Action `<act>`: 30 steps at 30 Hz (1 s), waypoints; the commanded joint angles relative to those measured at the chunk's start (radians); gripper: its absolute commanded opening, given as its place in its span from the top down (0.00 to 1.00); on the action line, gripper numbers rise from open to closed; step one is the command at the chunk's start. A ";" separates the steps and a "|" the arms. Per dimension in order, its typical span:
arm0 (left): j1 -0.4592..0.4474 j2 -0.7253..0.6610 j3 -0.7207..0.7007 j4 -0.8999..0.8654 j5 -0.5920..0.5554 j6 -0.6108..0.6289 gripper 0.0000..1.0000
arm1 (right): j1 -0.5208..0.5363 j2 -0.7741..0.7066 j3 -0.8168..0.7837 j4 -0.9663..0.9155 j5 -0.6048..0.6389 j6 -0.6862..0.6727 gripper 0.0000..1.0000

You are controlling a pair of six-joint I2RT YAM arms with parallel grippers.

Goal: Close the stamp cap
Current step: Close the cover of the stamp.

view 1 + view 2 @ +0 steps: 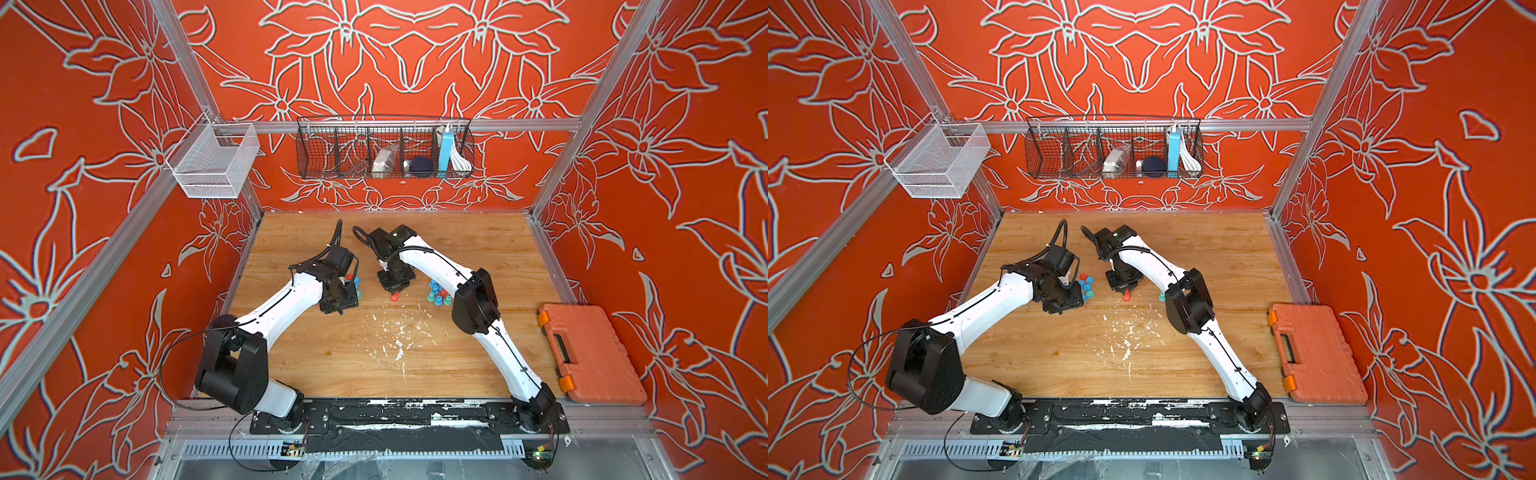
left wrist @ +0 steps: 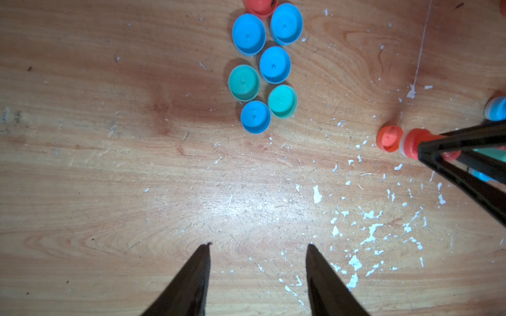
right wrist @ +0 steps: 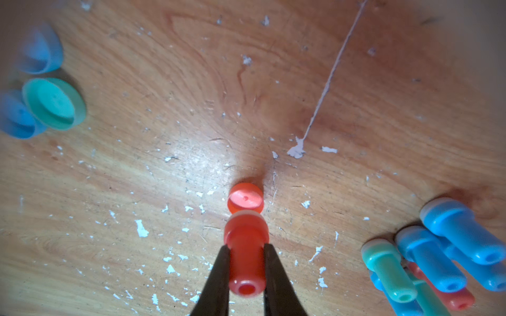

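You'll find the red stamp [image 3: 246, 262] near the middle of the bench [image 1: 478, 249], pinched by its barrel in your right hand [image 3: 247, 247], whose jaws are closed tight on both sides of it. Its white-ringed end sits right at the red cap [image 3: 246, 201] lying on the wood. The right wrist view overlaps the two, so you cannot tell whether the cap is seated or only touched. In both top views the right hand hides most of the stamp and only its red tip [image 1: 395, 296] shows below the fingers. To the left lie the loose caps [image 2: 262, 68], blue and green with one red cut off at the frame edge; in a top view the left arm covers part of them. To the right lies the pile of other stamps [image 3: 438, 260], partly hidden behind the right forearm in a top view. Your left hand [image 2: 258, 245] hangs over bare bench, left of the stamp, jaws partly apart and holding nothing. Both arms reach from the near edge toward the middle, elbows raised, wrists pointing down.
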 commanded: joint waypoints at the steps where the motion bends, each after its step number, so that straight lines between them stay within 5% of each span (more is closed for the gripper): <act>1: 0.005 -0.025 -0.018 -0.016 -0.015 -0.008 0.44 | 0.005 0.021 -0.020 -0.004 0.011 0.024 0.91; 30: 0.005 -0.033 -0.017 -0.022 -0.020 -0.011 0.44 | 0.005 0.035 -0.032 0.024 0.013 0.028 0.91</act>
